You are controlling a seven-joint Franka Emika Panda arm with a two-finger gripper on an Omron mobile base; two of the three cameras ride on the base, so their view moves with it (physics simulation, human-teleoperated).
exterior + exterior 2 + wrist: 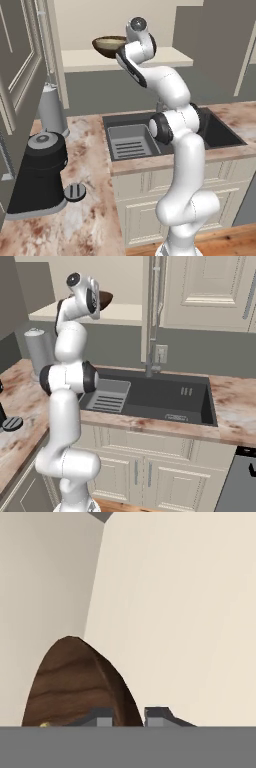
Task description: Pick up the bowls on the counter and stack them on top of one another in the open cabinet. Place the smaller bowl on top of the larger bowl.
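The larger bowl (108, 46), wide, shallow and dark brown, is inside the open cabinet (155, 58), low over its cream shelf (125, 312). Whether it touches the shelf I cannot tell. My gripper (131, 716) is shut on the rim at the bowl's right side. One fingertip (104, 716) lies over the wood-grain bowl (75, 679) and the other sits just outside the rim. My white hand covers most of the bowl (105, 299) in the right base view. The smaller bowl is out of view. The marbled counter (90, 150) lies below.
A dark sink (150, 135) with a tall faucet (151, 316) lies under the cabinet. On the left counter stand a black coffee machine (40, 170) and a grey canister (52, 110). The cabinet's open door (20, 75) hangs at far left. Cream cabinet walls (175, 612) are close ahead.
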